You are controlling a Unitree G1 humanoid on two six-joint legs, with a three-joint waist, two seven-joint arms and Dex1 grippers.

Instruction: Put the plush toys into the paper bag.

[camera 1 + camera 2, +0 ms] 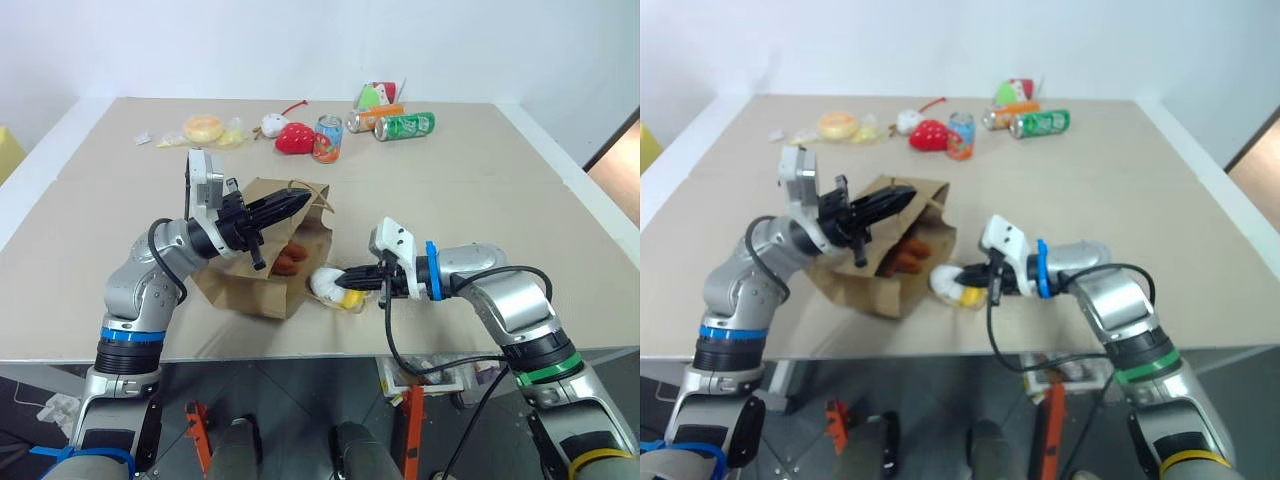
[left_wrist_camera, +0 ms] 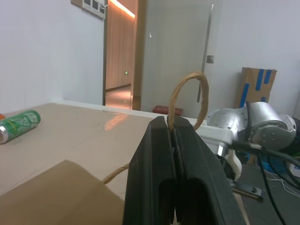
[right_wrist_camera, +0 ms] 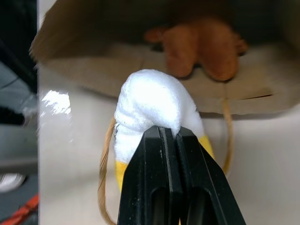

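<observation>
Pinching white plush point(image 3: 152, 101), right gripper point(image 1: 356, 279) angled down beside paper bag point(image 1: 240, 275).

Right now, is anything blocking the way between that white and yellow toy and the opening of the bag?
Nothing visible does. The white and yellow plush, pinched by the right end effector, sits just outside the paper bag, whose mouth is held up by its handle in the left end effector. The brown plush lies further inside.
</observation>
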